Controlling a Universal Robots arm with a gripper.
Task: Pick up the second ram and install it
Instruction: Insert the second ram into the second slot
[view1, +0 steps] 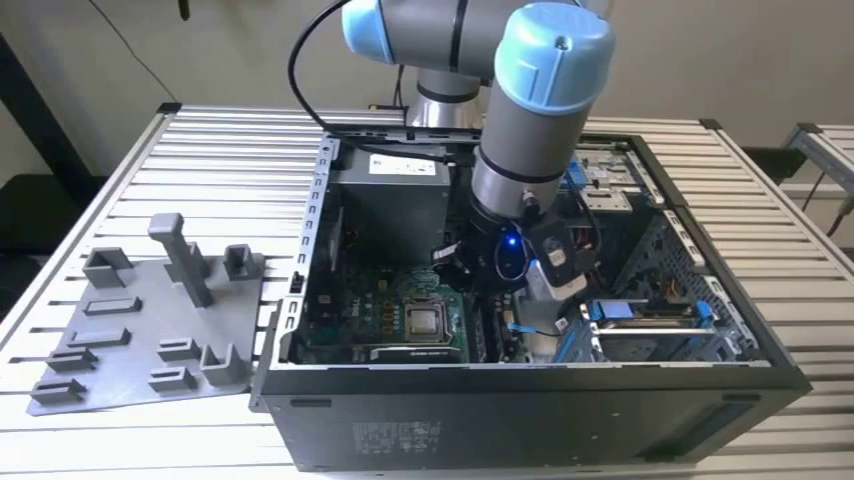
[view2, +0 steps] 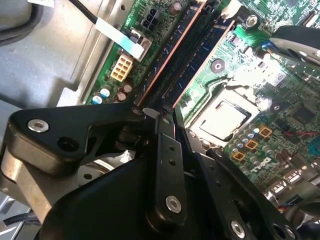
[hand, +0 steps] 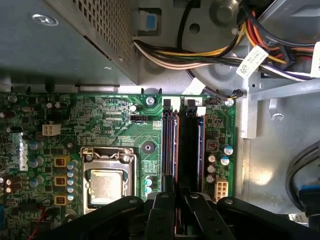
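Inside one open computer case (view1: 534, 400), one claw (hand: 176, 200) pinching the second ram (hand: 187, 150) above two motherboard slots (hand: 169, 145).

Exterior view: raised, off the arm, looking down across the slatted desk (view1: 200, 150) into the open computer case (view1: 534, 390). Both wrist views: riding close above the motherboard (hand: 115, 120), past the pincer (hand: 179, 210), sharing the processor socket (view2: 226, 118) and the memory slots (hand: 182, 145); second wrist view nearer, tilted.
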